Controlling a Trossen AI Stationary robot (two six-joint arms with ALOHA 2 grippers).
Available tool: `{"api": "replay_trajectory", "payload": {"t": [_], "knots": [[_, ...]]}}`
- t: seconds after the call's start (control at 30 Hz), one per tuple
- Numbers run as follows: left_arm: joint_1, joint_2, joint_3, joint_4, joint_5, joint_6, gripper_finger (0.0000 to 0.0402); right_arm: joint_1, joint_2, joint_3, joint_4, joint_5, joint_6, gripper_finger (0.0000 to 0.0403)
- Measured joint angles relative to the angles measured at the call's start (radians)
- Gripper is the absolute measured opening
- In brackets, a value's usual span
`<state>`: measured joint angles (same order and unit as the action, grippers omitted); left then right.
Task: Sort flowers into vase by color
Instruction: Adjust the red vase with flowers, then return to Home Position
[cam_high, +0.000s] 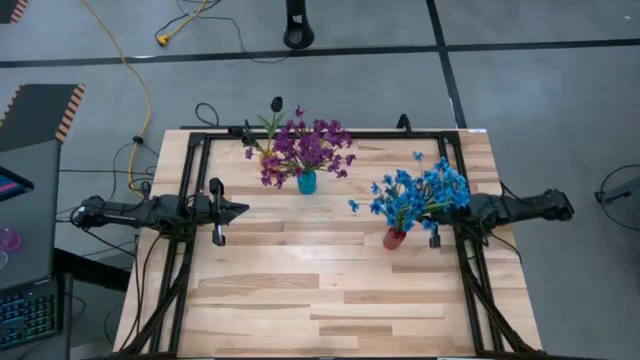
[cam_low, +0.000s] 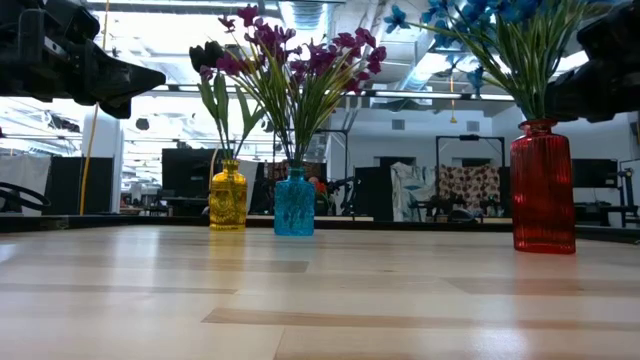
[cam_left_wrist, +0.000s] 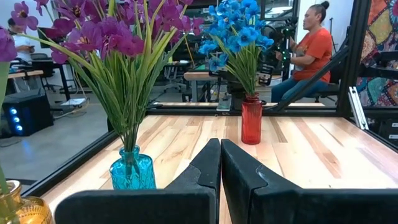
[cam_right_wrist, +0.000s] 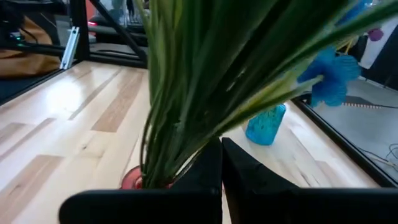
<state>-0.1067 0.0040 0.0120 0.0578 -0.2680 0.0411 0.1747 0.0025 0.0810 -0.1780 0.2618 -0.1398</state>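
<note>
Standing blue flowers (cam_high: 420, 192) in red vase (cam_high: 393, 239)

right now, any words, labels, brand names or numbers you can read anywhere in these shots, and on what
None: no text can be read in any view.
The red vase, the blue vase and the yellow vase show bare ribbed glass, no label.
The screen at the left edge in the high view is too small to read.
The patterned cloth in the room behind shows a pattern, not letters.
</note>
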Motion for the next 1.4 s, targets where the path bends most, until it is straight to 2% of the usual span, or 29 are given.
{"api": "replay_trajectory", "payload": {"t": [0.37, 0.77, 0.87, 1.27, 1.4], "knots": [[0.000, 0.000, 0.000, 0.000, 0.000, 0.000, 0.0000, -0.061, 0.000, -0.004, 0.003, -0.055, 0.008, 0.0031], [0.000, 0.000, 0.000, 0.000, 0.000, -0.003, 0.0000, -0.128, 0.000, -0.006, 0.011, -0.059, -0.007, 0.0031], [0.000, 0.000, 0.000, 0.000, 0.000, -0.005, 0.0000, -0.148, 0.000, -0.007, 0.016, -0.091, -0.018, 0.0031], [0.000, 0.000, 0.000, 0.000, 0.000, -0.012, 0.0000, -0.247, 0.000, -0.011, 0.083, -0.197, -0.048, 0.0031], [0.000, 0.000, 0.000, 0.000, 0.000, -0.012, 0.0000, -0.276, 0.001, -0.070, 0.203, -0.215, -0.044, 0.0031]]}}
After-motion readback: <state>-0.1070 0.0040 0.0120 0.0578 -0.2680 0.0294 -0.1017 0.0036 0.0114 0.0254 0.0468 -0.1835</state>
